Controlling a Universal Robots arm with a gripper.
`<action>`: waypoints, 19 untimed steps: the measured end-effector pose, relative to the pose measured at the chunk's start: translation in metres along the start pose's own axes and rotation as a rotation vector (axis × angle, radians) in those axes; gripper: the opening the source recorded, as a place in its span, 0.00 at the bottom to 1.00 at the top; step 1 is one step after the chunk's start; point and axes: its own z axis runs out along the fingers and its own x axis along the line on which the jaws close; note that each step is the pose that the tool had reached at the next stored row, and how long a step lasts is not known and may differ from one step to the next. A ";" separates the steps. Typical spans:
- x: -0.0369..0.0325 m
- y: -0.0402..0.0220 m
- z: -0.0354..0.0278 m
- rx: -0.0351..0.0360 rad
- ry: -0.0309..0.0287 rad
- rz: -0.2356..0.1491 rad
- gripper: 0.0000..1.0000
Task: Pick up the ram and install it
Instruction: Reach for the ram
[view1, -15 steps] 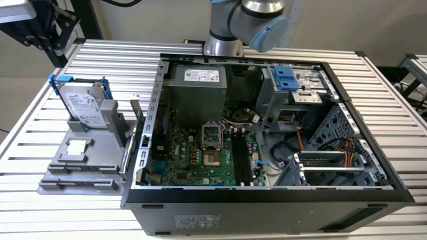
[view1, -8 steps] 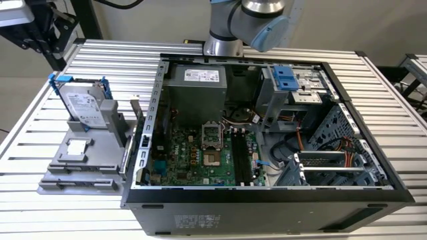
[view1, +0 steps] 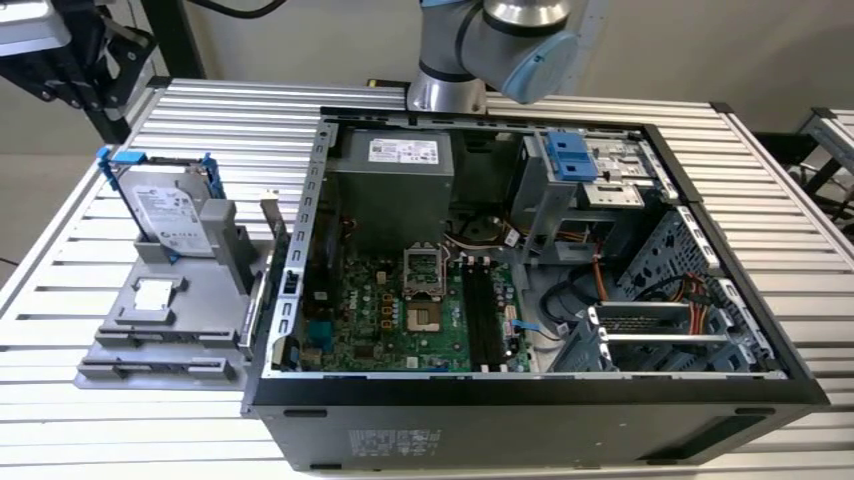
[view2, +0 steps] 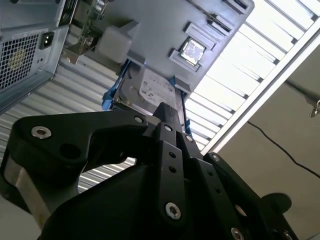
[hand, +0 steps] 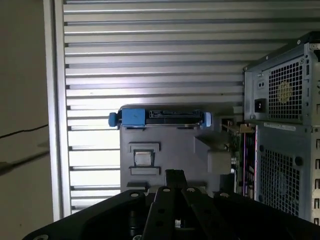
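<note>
One blue-framed hard drive (view1: 168, 213) upright in gray holder (view1: 150, 335); end effector (hand: 173, 173) clenched on nothing.

You see an open computer case (view1: 534, 410) on the slatted table (view1: 227, 120), and beside it a blue-framed hard drive (view1: 167, 215) standing in a grey holder (view1: 160, 335).

White labels sit on the hard drive (view1: 171, 212), the power supply (view1: 402, 150) and the case's near wall (view1: 396, 441), but their print is unreadable.

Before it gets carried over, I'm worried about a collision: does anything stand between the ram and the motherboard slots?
Yes: the case's side wall rises between the ram, standing just outside it, and the motherboard slots inside.
</note>
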 end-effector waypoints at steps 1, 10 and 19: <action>-0.0001 -0.0013 -0.0001 0.0001 0.0000 0.000 0.00; -0.0012 -0.0153 -0.0005 0.0000 0.0000 0.000 0.00; -0.0019 -0.0363 -0.0009 0.0000 -0.0001 0.000 0.00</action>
